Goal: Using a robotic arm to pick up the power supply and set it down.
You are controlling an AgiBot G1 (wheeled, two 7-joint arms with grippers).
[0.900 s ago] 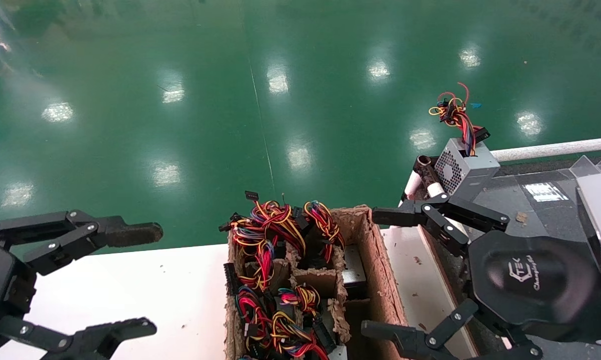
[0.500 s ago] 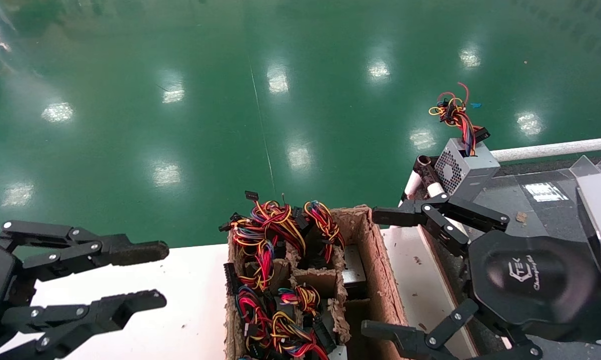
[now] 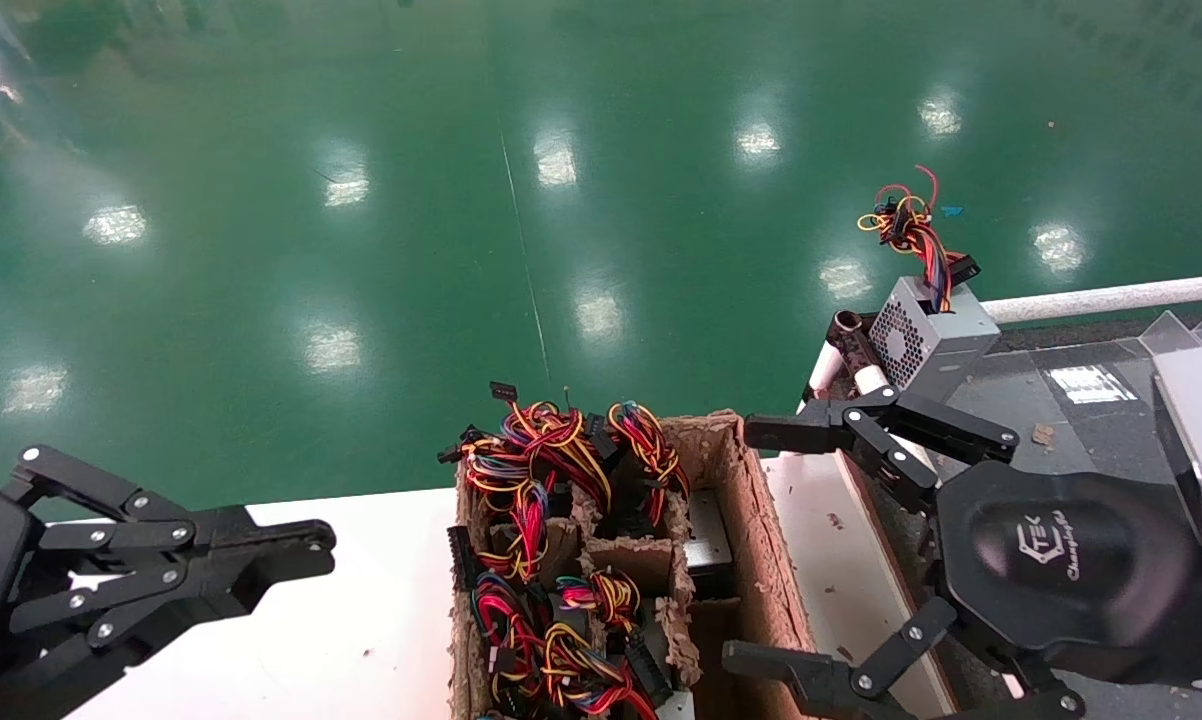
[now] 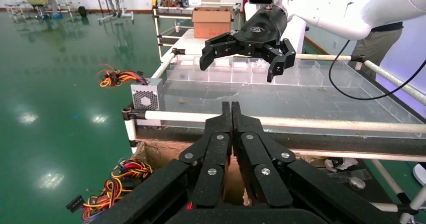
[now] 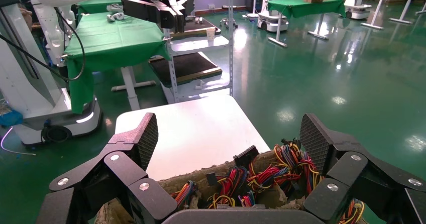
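A power supply [image 3: 708, 535] shows only as a grey metal face, standing in a right-hand compartment of the cardboard crate [image 3: 751, 520]; its fan side is hidden. My right gripper [image 3: 756, 545], black with a white logo on its palm, hangs open just right of that compartment, holding nothing. In the right wrist view the right gripper [image 5: 229, 139] spreads wide above the crate's coloured wire bundles [image 5: 266, 176]. My left gripper [image 3: 316, 548] is shut and empty over the white table [image 3: 361, 620], left of the crate. The left gripper [image 4: 231, 107] has its fingers pressed together.
Another grey box with a honeycomb-mesh side [image 3: 929, 335] and wires sticking up stands at the far corner of the dark bench [image 3: 1061, 410] on the right. A white rail [image 3: 1111, 297] edges that bench. Green floor lies beyond.
My left gripper has closed from wide open to fully shut, with nothing in it. The right arm and the crate have not moved.
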